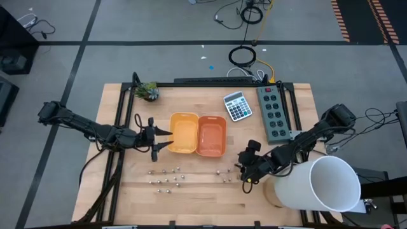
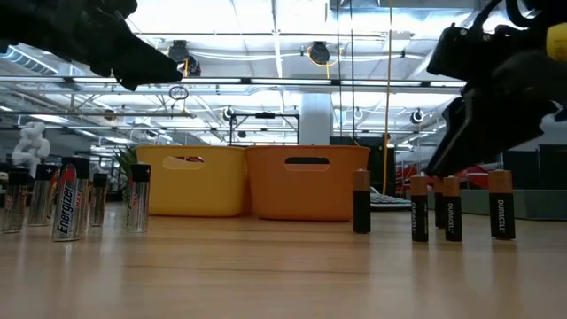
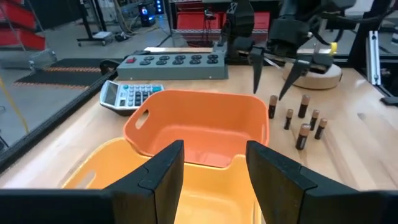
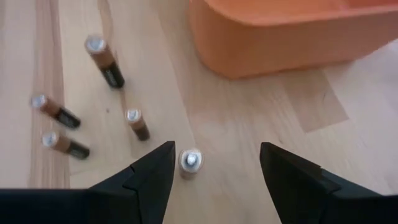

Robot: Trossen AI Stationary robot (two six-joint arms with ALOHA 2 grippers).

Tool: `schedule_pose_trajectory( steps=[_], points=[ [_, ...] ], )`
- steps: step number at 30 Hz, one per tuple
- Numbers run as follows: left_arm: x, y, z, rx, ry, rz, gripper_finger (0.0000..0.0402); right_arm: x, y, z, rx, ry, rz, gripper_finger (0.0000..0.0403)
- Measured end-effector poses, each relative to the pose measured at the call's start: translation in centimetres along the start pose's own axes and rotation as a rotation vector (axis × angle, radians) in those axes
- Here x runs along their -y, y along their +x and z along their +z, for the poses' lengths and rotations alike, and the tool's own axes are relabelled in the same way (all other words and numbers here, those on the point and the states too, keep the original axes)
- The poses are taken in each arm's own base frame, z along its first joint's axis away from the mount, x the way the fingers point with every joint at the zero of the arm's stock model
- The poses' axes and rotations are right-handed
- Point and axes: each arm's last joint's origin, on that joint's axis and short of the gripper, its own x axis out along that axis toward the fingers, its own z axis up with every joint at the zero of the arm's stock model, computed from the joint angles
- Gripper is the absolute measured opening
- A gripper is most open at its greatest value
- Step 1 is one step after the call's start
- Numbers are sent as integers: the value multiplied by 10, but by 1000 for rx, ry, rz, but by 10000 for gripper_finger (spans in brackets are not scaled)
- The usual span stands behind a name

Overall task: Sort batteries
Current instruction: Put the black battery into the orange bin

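Two trays stand side by side mid-table: a yellow-orange tray [image 1: 184,133] and an orange tray [image 1: 212,135]. Near the table's near edge, pale silvery batteries [image 1: 165,179] [image 2: 66,200] stand upright on their ends left of several dark copper-topped batteries [image 1: 226,175] [image 2: 452,209]. My left gripper [image 1: 164,140] [image 3: 214,168] is open at the yellow-orange tray's left rim and holds nothing. My right gripper [image 1: 245,174] [image 4: 214,167] is open, just right of the dark batteries. One upright dark battery [image 4: 190,162] stands below its spread fingers, untouched.
A grey calculator [image 1: 237,105] and a grey power strip [image 1: 275,113] lie beyond the trays at the far right. A small plant [image 1: 147,91] sits at the far left corner. A large white cylinder [image 1: 324,184] lies at the near right, beside my right arm.
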Motion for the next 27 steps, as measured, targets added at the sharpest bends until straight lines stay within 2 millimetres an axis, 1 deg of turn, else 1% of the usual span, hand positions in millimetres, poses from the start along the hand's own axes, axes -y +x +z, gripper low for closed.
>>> schedule_pose_trajectory(
  steps=[8,16,24,27],
  points=[
    [-1,0,-3,-29,-22,10,182,3,2,-6,6,-1,3,226],
    [-1,0,-3,-30,-21,10,182,4,7,-14,34,41,70,226],
    [-4,1,-3,-33,-25,28,182,4,7,-14,31,46,94,226],
    [-5,2,-3,-33,-27,34,182,3,7,-14,28,45,99,217]
  ],
)
